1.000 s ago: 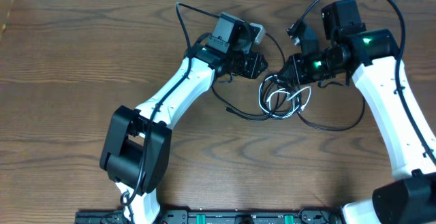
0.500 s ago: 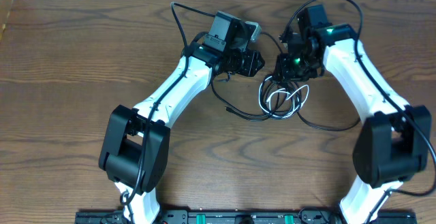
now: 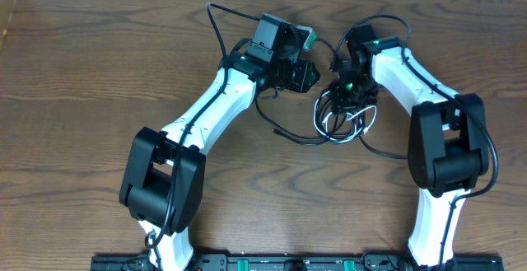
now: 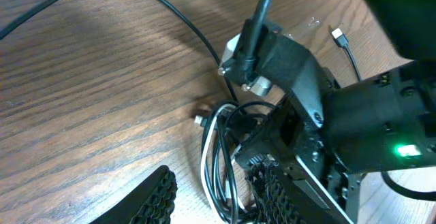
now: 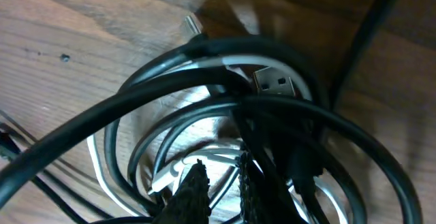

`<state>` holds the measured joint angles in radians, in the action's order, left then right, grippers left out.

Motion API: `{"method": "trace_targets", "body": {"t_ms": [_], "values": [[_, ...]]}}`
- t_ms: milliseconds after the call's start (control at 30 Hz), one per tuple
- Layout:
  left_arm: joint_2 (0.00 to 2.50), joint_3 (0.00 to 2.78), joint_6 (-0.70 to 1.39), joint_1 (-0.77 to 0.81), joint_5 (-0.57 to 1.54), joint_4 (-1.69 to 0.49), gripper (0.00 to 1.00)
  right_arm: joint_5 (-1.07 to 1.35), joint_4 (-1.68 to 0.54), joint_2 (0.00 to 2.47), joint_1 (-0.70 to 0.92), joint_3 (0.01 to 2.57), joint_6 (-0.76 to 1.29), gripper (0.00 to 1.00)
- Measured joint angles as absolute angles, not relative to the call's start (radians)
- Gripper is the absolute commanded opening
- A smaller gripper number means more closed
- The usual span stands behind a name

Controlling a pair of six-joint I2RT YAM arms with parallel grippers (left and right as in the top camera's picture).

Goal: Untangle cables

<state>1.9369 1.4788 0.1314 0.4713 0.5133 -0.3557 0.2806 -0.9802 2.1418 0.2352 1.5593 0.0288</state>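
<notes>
Cables (image 3: 342, 123) lie knotted beneath my right pincer (image 5: 220, 173), nearly closed; pulling now could cinch the knot tighter.

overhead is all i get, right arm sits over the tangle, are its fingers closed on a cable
Observer: In the right wrist view the right gripper has its fingers nearly together at the cables. I cannot tell whether a strand is pinched.
Operator: any plug ends in there
Observer: Yes, a silver USB plug lies in the middle of the loops.
Operator: and the left gripper
Observer: In the left wrist view the left gripper is open, with white and black loops showing in the gap between its fingers.
</notes>
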Motion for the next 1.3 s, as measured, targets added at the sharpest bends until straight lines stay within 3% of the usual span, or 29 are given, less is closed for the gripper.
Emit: {"method": "trace_targets", "body": {"t_ms": [100, 433, 667, 1300], "values": [[1.937, 1.479, 0.131, 0.471, 0.513, -0.356, 0.42, 0.279, -0.984, 2.142, 0.235, 1.560, 0.024, 0.18], [1.937, 1.479, 0.131, 0.471, 0.513, -0.356, 0.43, 0.268, -1.019, 2.045, 0.232, 1.563, -0.004, 0.50], [1.937, 1.479, 0.131, 0.471, 0.513, -0.356, 0.43, 0.224, -1.018, 1.975, 0.232, 1.578, -0.011, 0.47], [1.937, 1.479, 0.131, 0.471, 0.513, -0.357, 0.42, 0.226, -0.976, 2.088, 0.232, 1.548, -0.012, 0.36]]}}
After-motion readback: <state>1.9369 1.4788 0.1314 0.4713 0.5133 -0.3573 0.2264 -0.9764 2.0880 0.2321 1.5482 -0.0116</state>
